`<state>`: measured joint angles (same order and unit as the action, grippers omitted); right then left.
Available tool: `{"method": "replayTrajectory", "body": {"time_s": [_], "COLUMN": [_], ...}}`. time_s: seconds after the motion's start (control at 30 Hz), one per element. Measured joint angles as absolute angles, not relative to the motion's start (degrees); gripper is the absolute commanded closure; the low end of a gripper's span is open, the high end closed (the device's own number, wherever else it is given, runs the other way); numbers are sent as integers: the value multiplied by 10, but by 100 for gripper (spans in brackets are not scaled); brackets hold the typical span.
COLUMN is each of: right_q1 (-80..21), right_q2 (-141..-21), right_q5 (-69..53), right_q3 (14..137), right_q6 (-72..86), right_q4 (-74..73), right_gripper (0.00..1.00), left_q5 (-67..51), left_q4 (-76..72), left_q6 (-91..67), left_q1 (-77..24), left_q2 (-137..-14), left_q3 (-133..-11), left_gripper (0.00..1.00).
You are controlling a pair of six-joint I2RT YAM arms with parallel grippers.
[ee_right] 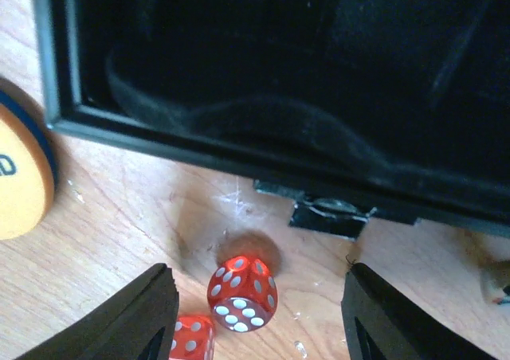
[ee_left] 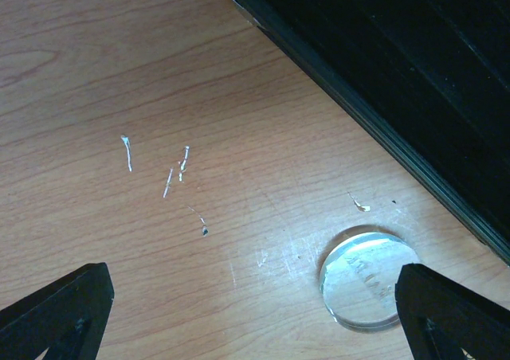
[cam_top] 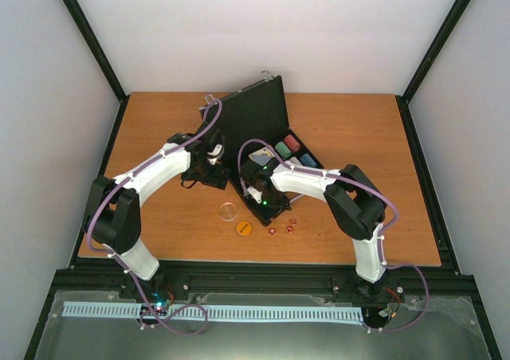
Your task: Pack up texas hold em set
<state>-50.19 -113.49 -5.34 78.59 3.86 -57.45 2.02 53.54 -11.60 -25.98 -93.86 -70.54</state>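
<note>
Half open and low over a red die (ee_right: 243,294) on the table (ee_left: 119,57), just beside the open case (ee_right: 199,149), the right hand (ee_right: 259,312) risks knocking the second die (ee_right: 191,336) as it closes. The left hand (ee_left: 251,284), spread and empty, sits off-centre from the clear disc (ee_left: 368,279), which could skid away.

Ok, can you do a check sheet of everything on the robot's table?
Surface: wooden table, lightly scratched.
Job's things: black briefcase open, with chip stacks inside; clear disc, orange disc and red dice lie outside on the wood.
Clutter: nothing seen.
Claws: left claw open, with the clear disc by one finger; right claw half open over the dice.
Cables: purple cables run along both arms.
Surroundings: white walls, black frame posts.
</note>
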Motion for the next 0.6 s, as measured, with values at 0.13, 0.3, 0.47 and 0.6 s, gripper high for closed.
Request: {"method": "replayTrajectory", "body": {"time_s": [0.13,0.3,0.47,0.6], "right_q1": [-502,-502,-502,-502], "right_q2": [-1135,-1135,-1135,-1134], "right_q5": [-54,-54,-56,-56], "right_q3": [785,783,782,781], "right_q6": [39,39,39,40], "right_q4": [-564,-557,-557,-560], "right_gripper": [60,82,91,93], "left_q5": [20,20,20,20], "left_q4": [535,535,535,535], "left_q6": [-116,-116,-116,-116], "left_q1": [-260,-260,-260,-260], "left_q2": [-939,-939,-939,-939], "left_q3": [-705,-705,-705,-705], "left_gripper": [0,0,0,0]}}
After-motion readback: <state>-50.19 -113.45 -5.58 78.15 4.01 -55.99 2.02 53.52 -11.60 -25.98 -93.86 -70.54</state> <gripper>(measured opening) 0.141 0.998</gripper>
